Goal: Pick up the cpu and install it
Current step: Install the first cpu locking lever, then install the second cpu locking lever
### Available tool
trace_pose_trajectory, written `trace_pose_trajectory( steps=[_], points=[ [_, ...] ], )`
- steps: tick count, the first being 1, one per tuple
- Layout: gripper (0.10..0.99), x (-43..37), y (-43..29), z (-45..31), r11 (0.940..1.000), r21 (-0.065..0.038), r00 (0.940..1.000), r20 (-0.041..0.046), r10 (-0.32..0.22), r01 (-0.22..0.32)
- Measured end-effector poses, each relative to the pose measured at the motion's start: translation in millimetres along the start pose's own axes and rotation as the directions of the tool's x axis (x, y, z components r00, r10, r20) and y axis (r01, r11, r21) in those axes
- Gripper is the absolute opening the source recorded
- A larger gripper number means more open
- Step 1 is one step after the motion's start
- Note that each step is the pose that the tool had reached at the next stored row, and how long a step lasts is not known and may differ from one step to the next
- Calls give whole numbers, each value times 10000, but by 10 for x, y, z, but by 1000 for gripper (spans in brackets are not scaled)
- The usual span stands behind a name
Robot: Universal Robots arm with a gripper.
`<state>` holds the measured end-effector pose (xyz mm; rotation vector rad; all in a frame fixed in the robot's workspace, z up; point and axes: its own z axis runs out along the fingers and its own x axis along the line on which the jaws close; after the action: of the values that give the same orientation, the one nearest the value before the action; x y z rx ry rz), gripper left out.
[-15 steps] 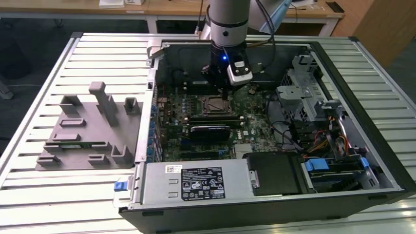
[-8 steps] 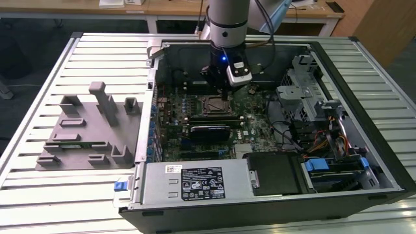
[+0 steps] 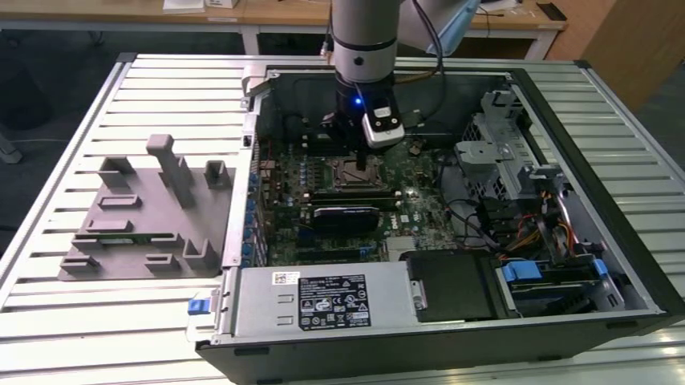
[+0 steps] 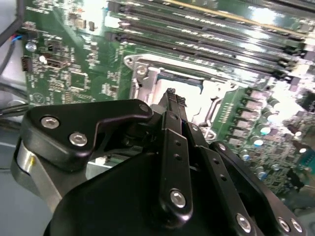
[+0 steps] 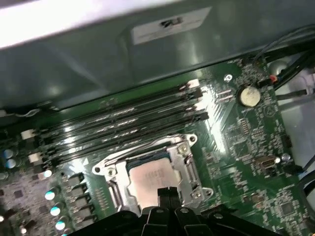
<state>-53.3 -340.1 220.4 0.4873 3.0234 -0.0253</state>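
- My black metal claw (image 5: 165,192) has its two fingertips pressed together, with nothing between them, just above the socket.
- The small square cpu with silvery top plate (image 5: 150,179) lies flat inside the metal-framed socket (image 5: 189,169) on the green motherboard (image 5: 246,137).
- Behind it run four long black memory slots (image 5: 123,123).

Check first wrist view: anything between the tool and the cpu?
Nothing: tool tips sit right at the edge of the cpu in its socket frame.
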Motion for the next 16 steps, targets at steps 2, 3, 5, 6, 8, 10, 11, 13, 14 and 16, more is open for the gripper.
trace_pose_trajectory(
  steps=[2,3,5,6,8,10,11,13,14,16],
  points=[
    [106,-1,-2,-17,10000,-13,10000,-6,2,-2],
    [106,-3,-2,-33,10000,-24,10000,-7,3,-3],
    [106,-6,-2,-70,10000,-39,10000,0,4,-4],
    [106,-6,-3,-78,10000,-46,10000,2,3,-3],
    [106,-6,-3,-78,10000,-52,10000,3,3,-3],
    [106,-6,-3,-79,10000,-53,10000,2,5,-5],
    [106,-6,-3,-79,10000,-54,10000,1,5,-5],
    [106,-6,-3,-79,10000,-55,10000,1,5,-5],
    [106,-6,-3,-79,10000,-55,10000,1,5,-5],
    [106,-6,-3,-79,10000,-56,10000,1,5,-5]
  ],
)
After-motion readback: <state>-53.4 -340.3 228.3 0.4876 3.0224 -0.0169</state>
